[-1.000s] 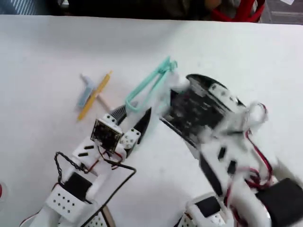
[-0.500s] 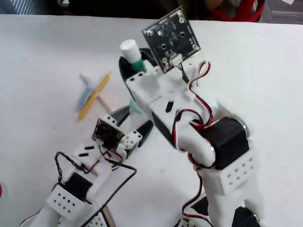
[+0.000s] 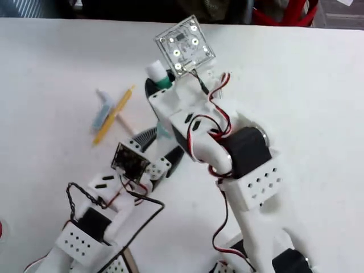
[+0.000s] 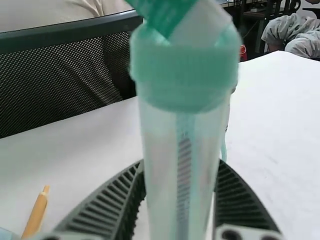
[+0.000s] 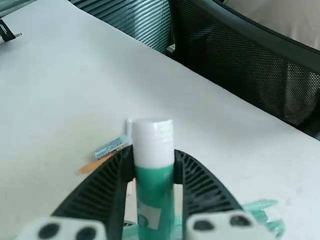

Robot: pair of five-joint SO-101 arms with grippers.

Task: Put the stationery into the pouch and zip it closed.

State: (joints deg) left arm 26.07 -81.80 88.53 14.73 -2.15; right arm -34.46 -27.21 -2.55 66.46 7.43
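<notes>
Honestly, the glue stick [image 5: 154, 192] looks light, rigid and slick, clamped mid-body by the right gripper [image 5: 152, 151]. The left gripper [image 4: 180, 172] pinches the floppy pouch [image 4: 182, 125], probably best held by its rim.

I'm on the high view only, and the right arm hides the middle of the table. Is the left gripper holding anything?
Observer: Yes. The left wrist view shows the left gripper shut on the translucent pouch.
Operator: And the white-capped thing in the right arm?
Observer: The right wrist view shows the right gripper shut on a glue stick, gripped on its green body below the cap.
Operator: Is the pouch's zip open?
Observer: I cannot tell. The left wrist view shows a teal band across the pouch's far end, but no visible gap.
</notes>
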